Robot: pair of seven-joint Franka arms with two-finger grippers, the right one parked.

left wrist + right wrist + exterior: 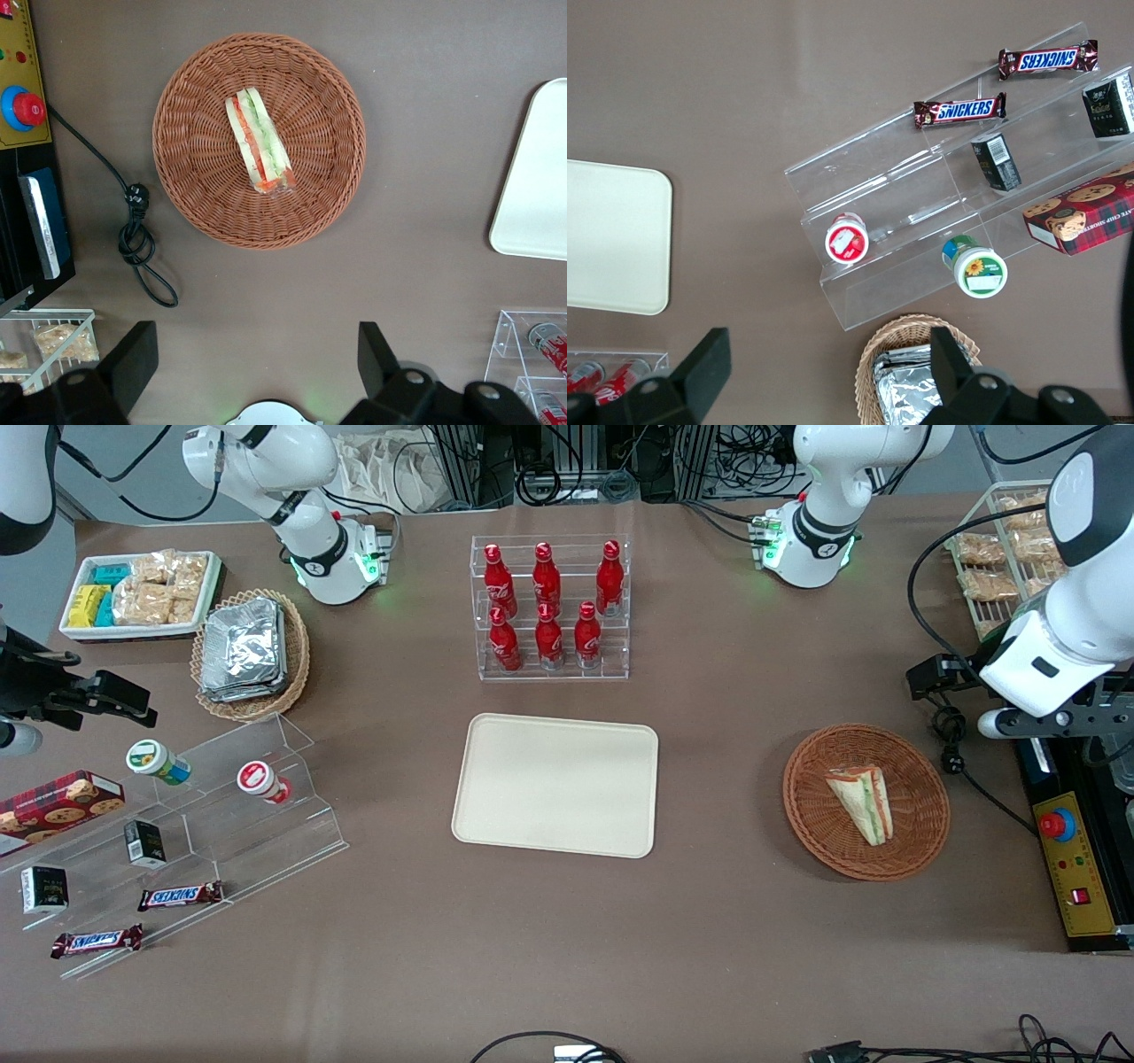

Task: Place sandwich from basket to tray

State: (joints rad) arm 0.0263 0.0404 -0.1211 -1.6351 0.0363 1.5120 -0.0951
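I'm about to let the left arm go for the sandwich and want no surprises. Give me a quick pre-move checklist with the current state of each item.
1. Sandwich lies in the basket, nothing on top of it: ok.
2. Gripper open and holding nothing: ok.
3. Gripper over the basket: ok.
4. Tray has free surface for the drop: ok.
5. Black cable stays outside the basket: ok.
6. Wrap on the sandwich is tight enough to grip: cannot tell.
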